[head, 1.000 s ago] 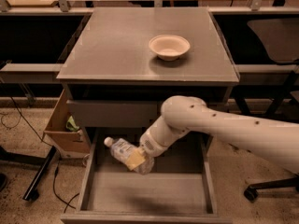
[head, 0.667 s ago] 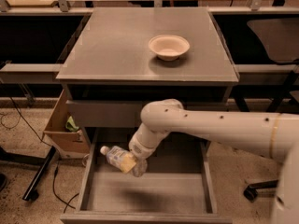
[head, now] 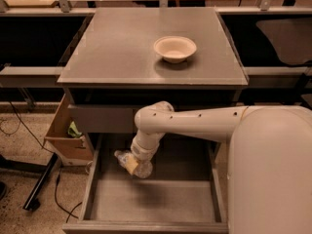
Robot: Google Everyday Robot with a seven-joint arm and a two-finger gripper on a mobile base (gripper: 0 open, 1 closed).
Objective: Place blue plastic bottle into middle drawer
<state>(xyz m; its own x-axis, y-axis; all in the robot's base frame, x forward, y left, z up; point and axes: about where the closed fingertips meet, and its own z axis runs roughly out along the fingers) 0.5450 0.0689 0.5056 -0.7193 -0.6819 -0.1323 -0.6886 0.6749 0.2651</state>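
Just over the middle drawer (head: 146, 204), the gripper (head: 132, 165) fingers clamp the blue plastic bottle (head: 122, 156), bowl (head: 175, 48) overhead.

Beige bowl (head: 175, 48) on cabinet top (head: 117, 48); cardboard box (head: 67, 147) beside.

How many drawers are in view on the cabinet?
2. The upper drawer, plain grey front, is just under the cabinet top; the middle drawer stands open below it, where the gripper holds the blue plastic bottle. Lower ones may be hidden.

Single cam, high over arm (head: 195, 123), faces down; fingers (head: 130, 166) clamping blue plastic bottle (head: 124, 157) mid-frame over middle drawer (head: 156, 201)
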